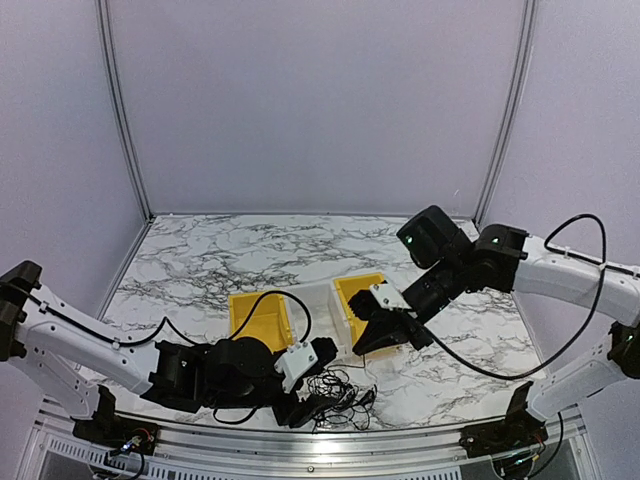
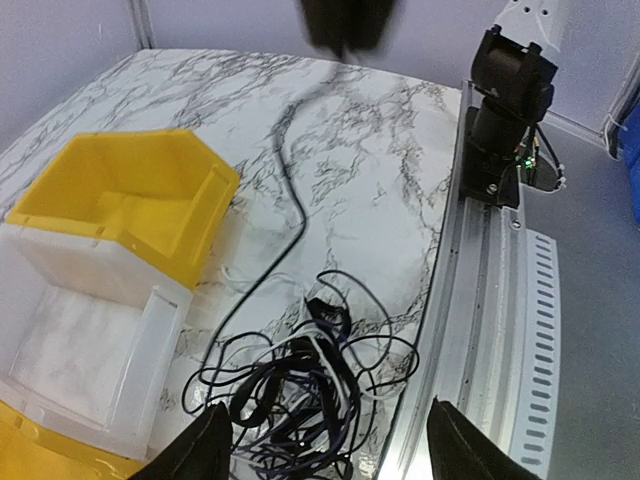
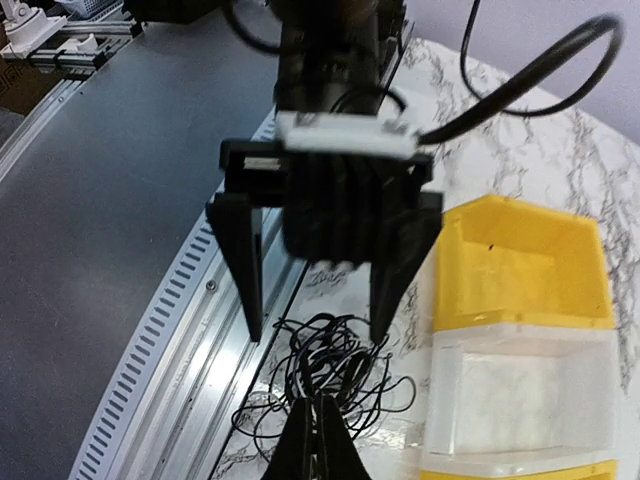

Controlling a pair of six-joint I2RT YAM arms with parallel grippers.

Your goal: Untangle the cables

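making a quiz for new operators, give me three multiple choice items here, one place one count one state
1. How many yellow bins? A one; B two; C three.
2. Where is the cable tangle? A inside a yellow bin; B on the table near its front edge; C on the floor.
3. The left gripper is: A open; B shut on a cable; C shut, empty.
Key: B, one each side of the clear bin; B, it lies on marble; A, its jaws stand wide apart.

A white, grey-veined marble worktop is lying under soft, even light. Plain pale lilac walls are rising behind and beside it. Metal posts are standing at its far corners. A dark grey floor is showing beyond its near edge.
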